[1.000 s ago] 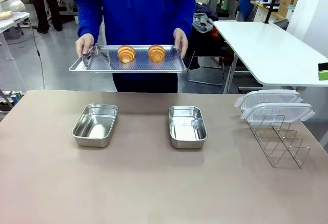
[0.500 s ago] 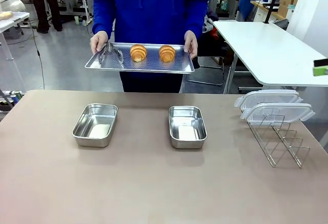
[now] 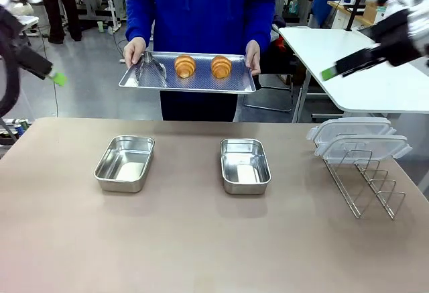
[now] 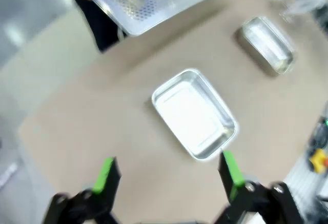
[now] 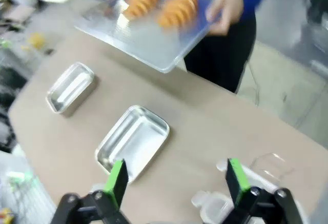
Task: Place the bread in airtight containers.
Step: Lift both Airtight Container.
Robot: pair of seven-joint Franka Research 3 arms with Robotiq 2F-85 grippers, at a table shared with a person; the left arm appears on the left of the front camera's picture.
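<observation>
The left gripper (image 4: 169, 170) hangs high over the table (image 4: 92, 111), its green-padded jaws spread wide with nothing between them. Just beyond the jaws, in line with the gap, sits the left tin (image 4: 195, 114), open and empty; the right tin (image 4: 267, 44) lies farther out past one finger. The right gripper (image 5: 177, 178) is also raised, jaws wide and empty, with the right tin just ahead of the gap, nearer one finger. Well beyond both sets of jaws, a person in a blue top holds a flat metal tray (image 5: 148, 39) in the air by its ends, one hand (image 5: 225, 6) on the rim. Two croissant rolls (image 5: 139, 2) (image 5: 178, 9) rest side by side on it. Blurred clear lids (image 5: 256, 170) lie close beside the right gripper's other finger.
</observation>
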